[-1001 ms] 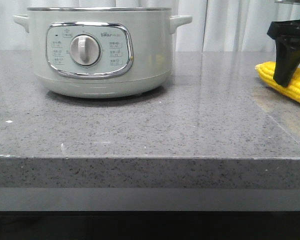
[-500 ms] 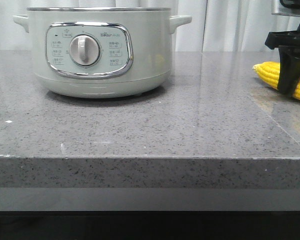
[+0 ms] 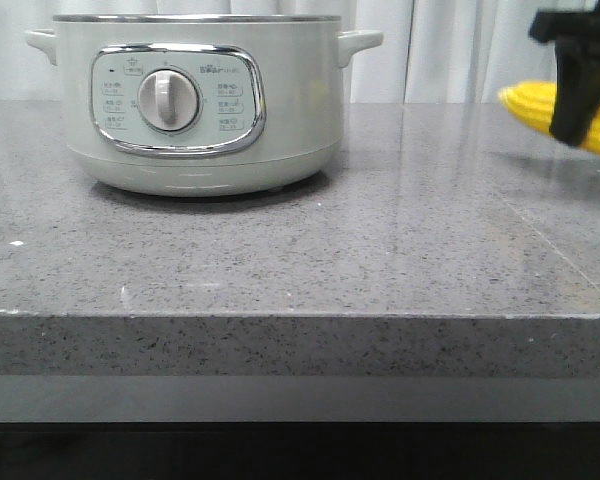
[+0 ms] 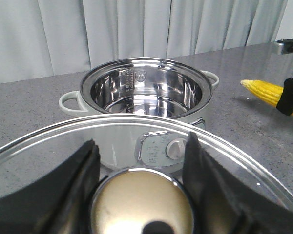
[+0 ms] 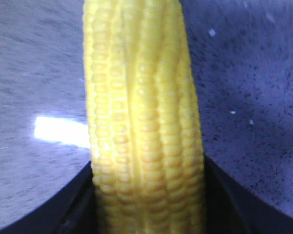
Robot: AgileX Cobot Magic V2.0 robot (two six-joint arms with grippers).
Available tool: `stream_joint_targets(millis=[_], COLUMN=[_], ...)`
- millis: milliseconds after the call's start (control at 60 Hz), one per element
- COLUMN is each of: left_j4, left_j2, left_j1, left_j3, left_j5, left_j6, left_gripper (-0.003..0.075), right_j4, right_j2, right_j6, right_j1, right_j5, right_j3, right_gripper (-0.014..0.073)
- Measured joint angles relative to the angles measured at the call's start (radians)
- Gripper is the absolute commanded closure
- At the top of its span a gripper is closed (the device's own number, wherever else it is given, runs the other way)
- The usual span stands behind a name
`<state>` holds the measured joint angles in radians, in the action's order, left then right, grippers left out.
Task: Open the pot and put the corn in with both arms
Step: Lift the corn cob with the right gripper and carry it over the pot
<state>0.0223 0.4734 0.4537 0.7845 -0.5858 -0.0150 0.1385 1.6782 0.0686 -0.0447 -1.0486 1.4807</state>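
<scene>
Carrying the corn (image 3: 540,103) was the step in hand — the right pincer (image 3: 576,100) was closed across the cob's middle, holding it clear of the counter (image 3: 380,250) above the right edge, a shadow lying beneath it. The left pincer (image 4: 139,185) was closed on the round knob (image 4: 141,207) of the glass lid (image 4: 263,170), which hung in the air on the near side of the pot (image 3: 195,100). The pot sat toward the far left of the counter, its steel bowl open and bare inside. Next, I judged, the cob needed to travel leftward, rise over the rim and be let go inside — with the lid kept out of its path.
</scene>
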Motion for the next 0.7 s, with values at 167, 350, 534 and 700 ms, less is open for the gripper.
stream_joint_targets(millis=[167, 350, 534, 700], left_j4=[0.0, 0.0, 0.0, 0.0], left_j2=[0.0, 0.0, 0.0, 0.0], left_j1=[0.0, 0.0, 0.0, 0.0], left_j3=[0.0, 0.0, 0.0, 0.0], left_j5=[0.0, 0.0, 0.0, 0.0], left_j6=[0.0, 0.0, 0.0, 0.0], left_gripper=[0.0513, 0.0513, 0.0513, 0.0513], right_j4=[0.006, 0.029, 0.103, 0.206], right_j2=[-0.119, -0.26, -0.36, -0.375], right_j6=[0.0, 0.0, 0.055, 0.14], right_j1=[-0.058, -0.118, -0.179, -0.25], right_j5=[0.012, 0.053, 0.109, 0.172], right_j3=[0.013, 0.013, 0.013, 0.025], right_gripper=[0.0276, 0.0276, 0.0276, 0.0276])
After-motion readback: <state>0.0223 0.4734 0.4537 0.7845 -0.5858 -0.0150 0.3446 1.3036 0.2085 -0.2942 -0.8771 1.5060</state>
